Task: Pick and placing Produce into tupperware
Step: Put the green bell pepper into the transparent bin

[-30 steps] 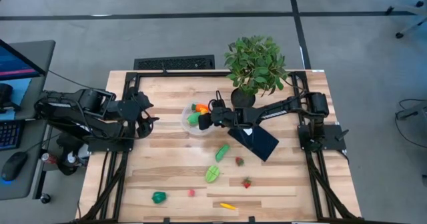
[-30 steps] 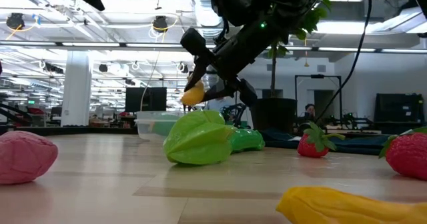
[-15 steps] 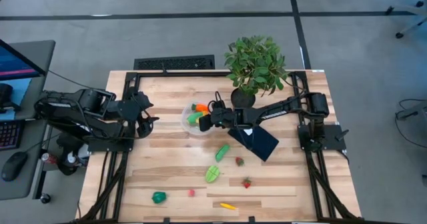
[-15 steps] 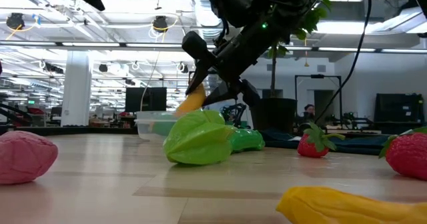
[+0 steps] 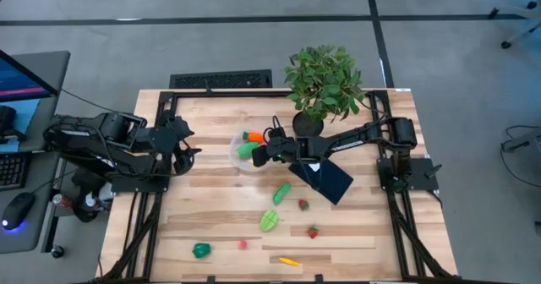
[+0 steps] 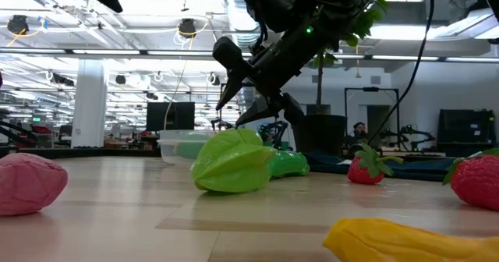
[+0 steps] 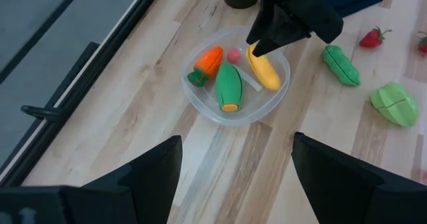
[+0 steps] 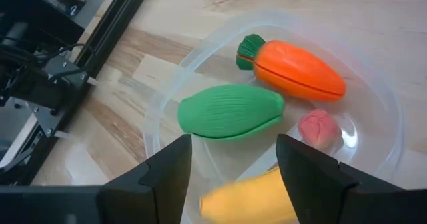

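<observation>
Left wrist view: I see my right gripper (image 7: 259, 49) spread over the round clear plastic tupperware bowl (image 7: 200, 97), yellow toy banana (image 7: 264, 69) lying inside, released. Orange toy carrot (image 7: 207, 63) and green toy cucumber (image 7: 229, 87) sit in that bowl too; left gripper (image 5: 188, 151) waits spread beside it.

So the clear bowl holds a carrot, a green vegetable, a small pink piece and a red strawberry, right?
Not quite. The fourth item in the clear bowl is a yellow banana, not a strawberry, beside the carrot, green vegetable and pink piece. The left wrist view shows this.
</observation>
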`<action>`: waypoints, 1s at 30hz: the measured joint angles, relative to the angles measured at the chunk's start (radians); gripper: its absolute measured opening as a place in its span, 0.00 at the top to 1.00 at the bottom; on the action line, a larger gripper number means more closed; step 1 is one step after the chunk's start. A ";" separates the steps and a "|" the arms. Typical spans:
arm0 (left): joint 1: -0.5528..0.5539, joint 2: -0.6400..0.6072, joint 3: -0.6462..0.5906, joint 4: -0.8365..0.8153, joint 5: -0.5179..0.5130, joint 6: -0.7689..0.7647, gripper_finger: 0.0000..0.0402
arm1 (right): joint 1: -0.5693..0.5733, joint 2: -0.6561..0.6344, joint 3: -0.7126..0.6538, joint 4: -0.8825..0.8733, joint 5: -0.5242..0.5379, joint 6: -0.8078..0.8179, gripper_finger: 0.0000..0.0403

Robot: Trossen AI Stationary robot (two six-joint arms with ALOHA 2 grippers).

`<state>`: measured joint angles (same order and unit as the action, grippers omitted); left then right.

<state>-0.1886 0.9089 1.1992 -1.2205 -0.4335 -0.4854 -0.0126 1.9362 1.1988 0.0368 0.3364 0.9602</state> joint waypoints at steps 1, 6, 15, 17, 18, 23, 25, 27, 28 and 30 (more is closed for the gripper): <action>0.000 0.000 0.000 0.000 0.000 0.000 0.32 | 0.002 0.000 0.000 0.000 -0.003 0.000 0.47; 0.000 0.000 0.000 0.003 0.000 0.000 0.32 | 0.016 0.000 0.000 0.000 -0.061 0.000 0.47; 0.000 0.001 0.000 0.023 0.001 0.000 0.32 | 0.055 -0.047 0.000 -0.012 -0.077 -0.034 0.47; 0.000 0.001 0.000 0.042 0.002 0.000 0.32 | 0.060 -0.070 -0.001 -0.006 -0.077 -0.065 0.47; 0.000 0.001 0.000 0.051 0.002 0.000 0.32 | 0.065 -0.086 0.000 -0.014 -0.075 -0.079 0.47; -0.001 0.004 0.000 0.080 0.009 0.000 0.32 | 0.104 -0.175 0.000 -0.089 -0.074 -0.131 0.47; -0.005 0.010 0.000 0.091 0.009 -0.001 0.32 | 0.126 -0.209 0.000 -0.142 -0.075 -0.144 0.47; -0.014 0.014 -0.008 0.103 0.009 -0.003 0.32 | 0.149 -0.241 0.000 -0.195 -0.074 -0.148 0.47; -0.017 0.017 -0.016 0.114 0.009 -0.006 0.32 | 0.162 -0.256 0.000 -0.225 -0.074 -0.148 0.47; -0.027 0.023 -0.034 0.139 0.012 -0.007 0.32 | 0.190 -0.283 0.000 -0.281 -0.074 -0.148 0.47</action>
<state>-0.2153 0.9323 1.1651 -1.0812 -0.4216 -0.4924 0.1771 1.6532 1.1992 -0.2443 0.2623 0.8121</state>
